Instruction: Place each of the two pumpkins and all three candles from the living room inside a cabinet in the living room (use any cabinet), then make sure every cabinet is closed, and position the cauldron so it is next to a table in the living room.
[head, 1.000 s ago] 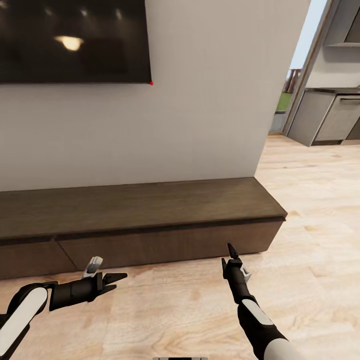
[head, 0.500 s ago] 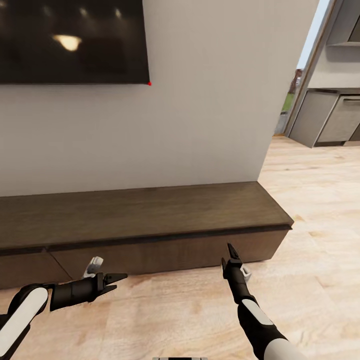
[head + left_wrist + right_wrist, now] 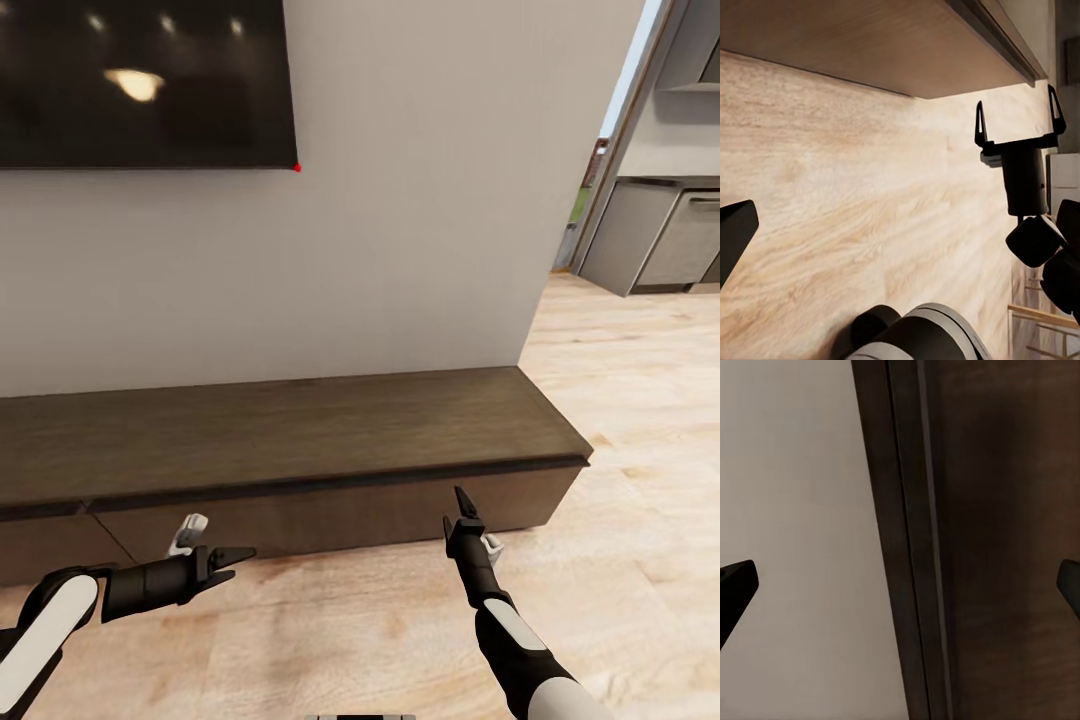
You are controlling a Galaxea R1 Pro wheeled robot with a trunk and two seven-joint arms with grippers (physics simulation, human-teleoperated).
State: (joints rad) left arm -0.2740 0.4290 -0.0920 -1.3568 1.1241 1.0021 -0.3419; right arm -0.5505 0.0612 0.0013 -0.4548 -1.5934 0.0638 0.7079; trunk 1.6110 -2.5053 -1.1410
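Wood floor (image 3: 380, 620), both claws spread, empty

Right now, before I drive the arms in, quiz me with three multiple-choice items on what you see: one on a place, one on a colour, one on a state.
1. Where is the cabinet?
A. Against the wall, under the dark screen
B. In the middle of the floor
C. In the kitchen

2. What colour is the cabinet?
A. White
B. Dark brown
C. Orange

3. How do the left gripper and right gripper stand?
A. Both shut on candles
B. Left open, right shut on a pumpkin
C. Both open and holding nothing

Answers: 1 A, its back meets the wall below the screen. 2 B, its top and fronts are dark wood. 3 C, the fingers are spread in the head and wrist views with nothing between them.
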